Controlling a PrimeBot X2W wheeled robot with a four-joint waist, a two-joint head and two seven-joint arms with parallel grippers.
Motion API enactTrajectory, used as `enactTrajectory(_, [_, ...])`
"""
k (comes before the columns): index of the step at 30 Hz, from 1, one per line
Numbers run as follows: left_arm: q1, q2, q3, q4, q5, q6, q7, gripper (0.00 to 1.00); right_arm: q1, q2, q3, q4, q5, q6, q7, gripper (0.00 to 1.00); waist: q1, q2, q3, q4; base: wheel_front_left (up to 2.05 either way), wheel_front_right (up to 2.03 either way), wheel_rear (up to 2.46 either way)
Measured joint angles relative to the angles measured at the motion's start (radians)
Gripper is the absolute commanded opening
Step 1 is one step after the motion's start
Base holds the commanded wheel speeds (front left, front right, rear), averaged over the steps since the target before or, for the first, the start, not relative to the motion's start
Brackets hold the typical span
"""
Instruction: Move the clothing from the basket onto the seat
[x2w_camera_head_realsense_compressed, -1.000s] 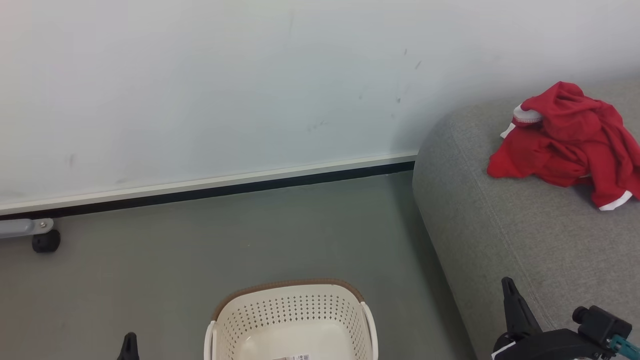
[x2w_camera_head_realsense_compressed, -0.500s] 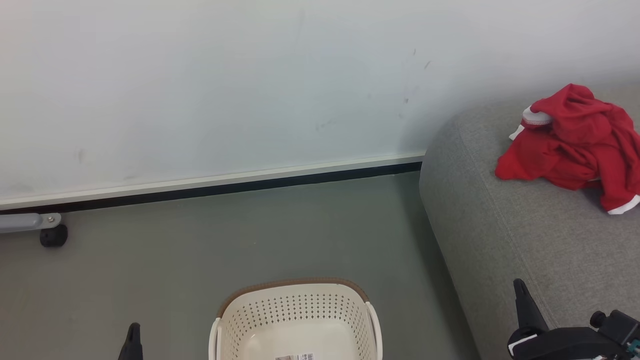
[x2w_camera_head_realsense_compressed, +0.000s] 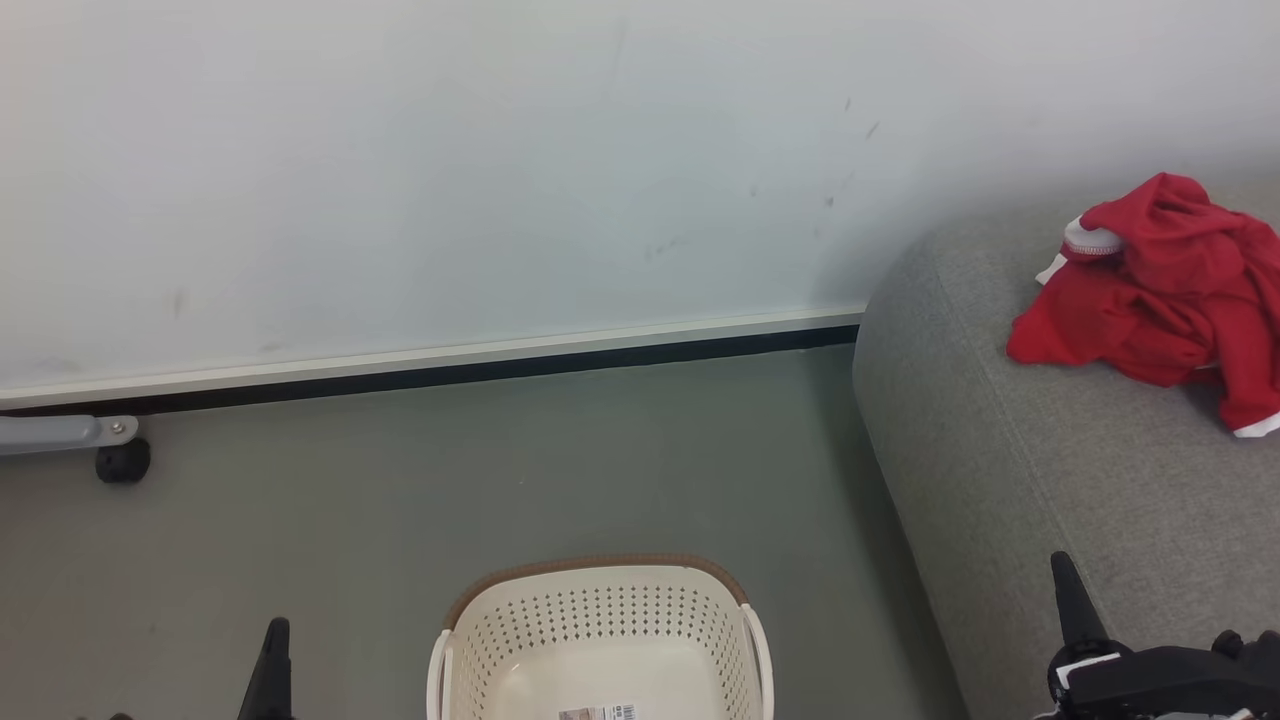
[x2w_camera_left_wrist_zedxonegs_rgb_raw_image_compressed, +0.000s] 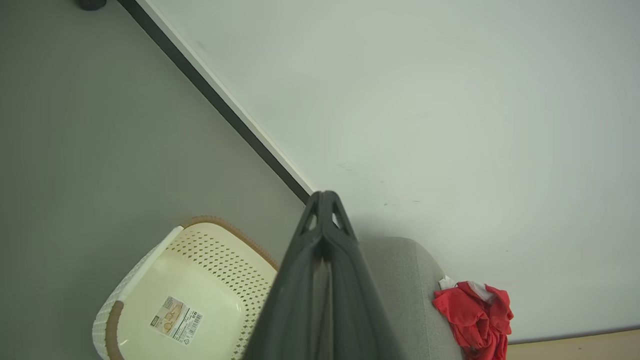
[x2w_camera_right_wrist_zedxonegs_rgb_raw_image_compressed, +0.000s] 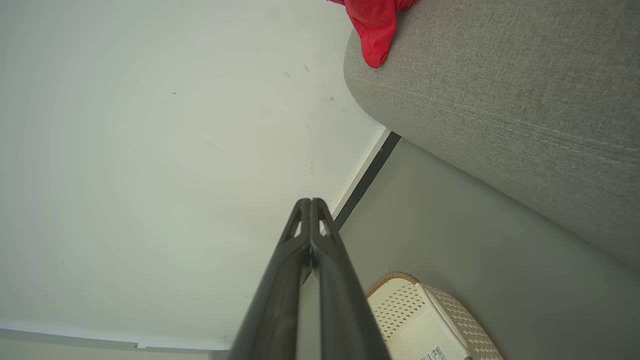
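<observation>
The red clothing (x2w_camera_head_realsense_compressed: 1160, 300) lies heaped on the grey seat (x2w_camera_head_realsense_compressed: 1030, 450) at the right, also seen in the left wrist view as clothing (x2w_camera_left_wrist_zedxonegs_rgb_raw_image_compressed: 475, 317) on the seat (x2w_camera_left_wrist_zedxonegs_rgb_raw_image_compressed: 400, 280) and as clothing (x2w_camera_right_wrist_zedxonegs_rgb_raw_image_compressed: 375, 25) in the right wrist view. The cream basket (x2w_camera_head_realsense_compressed: 600, 640) stands on the floor at bottom centre, holding only a label; the basket (x2w_camera_left_wrist_zedxonegs_rgb_raw_image_compressed: 185, 295) and basket (x2w_camera_right_wrist_zedxonegs_rgb_raw_image_compressed: 425, 320) look bare too. My left gripper (x2w_camera_head_realsense_compressed: 275, 640) is shut, left of the basket. My right gripper (x2w_camera_head_realsense_compressed: 1065, 580) is shut over the seat's front. Both hold nothing, as the left gripper (x2w_camera_left_wrist_zedxonegs_rgb_raw_image_compressed: 325, 200) and right gripper (x2w_camera_right_wrist_zedxonegs_rgb_raw_image_compressed: 310, 205) show.
A pale wall with a white-and-black skirting (x2w_camera_head_realsense_compressed: 450, 365) runs behind. At the far left a grey metal leg on a black caster (x2w_camera_head_realsense_compressed: 122, 462) stands by the wall. Grey floor (x2w_camera_head_realsense_compressed: 400, 500) lies between basket and wall.
The whole head view has shifted: wall marks, seat, clothing and basket have slid right, so the camera has turned left. Both grippers stay shut.
</observation>
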Motion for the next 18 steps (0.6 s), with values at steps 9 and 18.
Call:
enactTrajectory(9, [-0.039,-0.014,0.015,0.032,-0.115,-0.026,0.034,0.0,-0.004,0.015,-0.049,0.015,0.114,0.021,0.033,0.0,-0.0001,0.0,0.001,0.012,0.0,0.0,0.0])
enactTrajectory(18, [-0.077,-0.025,0.027,0.062,-0.233,-0.045,0.063,0.0,-0.019,0.026,-0.098,0.025,0.226,0.044,0.067,0.0,-0.0001,0.0,0.002,0.024,0.0,0.0,0.0])
